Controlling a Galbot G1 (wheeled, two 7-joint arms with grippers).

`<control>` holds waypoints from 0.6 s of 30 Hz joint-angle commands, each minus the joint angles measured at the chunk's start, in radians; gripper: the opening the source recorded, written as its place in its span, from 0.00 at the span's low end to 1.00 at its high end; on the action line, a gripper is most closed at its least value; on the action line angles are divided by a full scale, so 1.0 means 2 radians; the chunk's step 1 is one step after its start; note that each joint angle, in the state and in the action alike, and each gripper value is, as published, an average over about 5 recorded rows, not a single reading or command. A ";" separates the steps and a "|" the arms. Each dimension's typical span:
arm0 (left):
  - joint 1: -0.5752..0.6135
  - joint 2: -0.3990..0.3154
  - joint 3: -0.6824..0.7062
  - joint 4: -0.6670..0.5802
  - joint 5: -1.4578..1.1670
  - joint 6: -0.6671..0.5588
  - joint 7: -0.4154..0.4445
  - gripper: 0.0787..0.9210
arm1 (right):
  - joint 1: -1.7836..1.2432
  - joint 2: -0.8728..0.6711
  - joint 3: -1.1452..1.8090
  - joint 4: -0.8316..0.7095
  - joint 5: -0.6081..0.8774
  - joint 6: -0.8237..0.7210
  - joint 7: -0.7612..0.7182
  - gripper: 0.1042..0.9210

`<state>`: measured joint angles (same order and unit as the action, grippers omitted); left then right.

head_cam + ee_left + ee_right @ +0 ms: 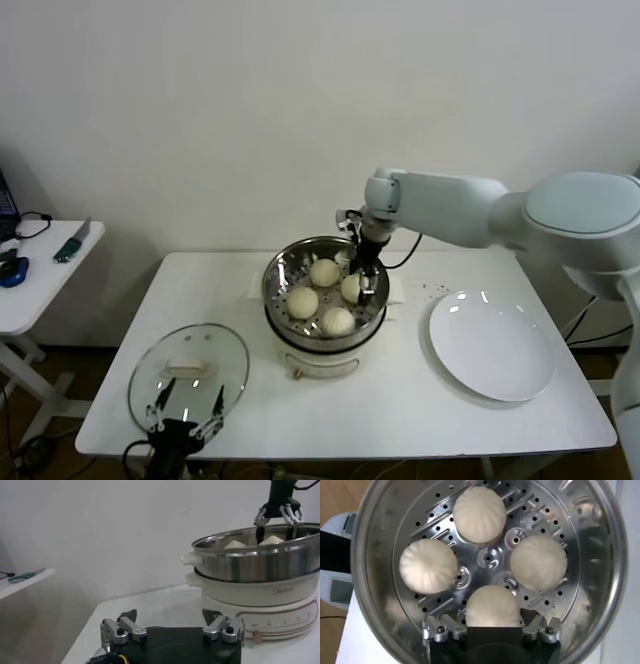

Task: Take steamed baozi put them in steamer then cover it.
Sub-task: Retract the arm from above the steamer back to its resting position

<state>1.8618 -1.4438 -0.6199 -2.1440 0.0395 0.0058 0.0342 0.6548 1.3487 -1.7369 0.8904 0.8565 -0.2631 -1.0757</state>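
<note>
Steel walls of the steamer point(325, 292), at centre frame in the head view, now ring all four baozi point(480, 514) on the perforated floor. The right gripper point(492, 628) hangs low inside with its jaws apart, straddling the nearest bun without clamping it; a crooked lift could drag that bun or clip the rim. The left gripper point(184, 408), jaws spread, waits at lower left beside the glass lid point(188, 375), which might slip when grasped.
</note>
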 commanded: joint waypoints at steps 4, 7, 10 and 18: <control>-0.010 -0.002 -0.001 0.006 0.012 -0.002 -0.018 0.88 | 0.066 -0.099 0.051 0.067 -0.009 0.016 -0.007 0.88; -0.022 -0.004 -0.003 0.008 0.024 -0.002 -0.039 0.88 | 0.063 -0.155 0.088 0.094 -0.021 0.046 0.029 0.88; -0.031 -0.003 -0.007 0.006 0.032 -0.001 -0.046 0.88 | 0.045 -0.214 0.127 0.129 -0.032 0.072 0.085 0.88; -0.037 -0.003 -0.009 0.018 0.050 -0.012 -0.033 0.88 | -0.103 -0.354 0.306 0.200 -0.040 0.111 0.201 0.88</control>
<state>1.8070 -1.4472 -0.6371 -2.1280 0.0954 -0.0027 -0.0207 0.6768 0.9858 -1.4933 1.1161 0.8067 -0.1446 -0.9201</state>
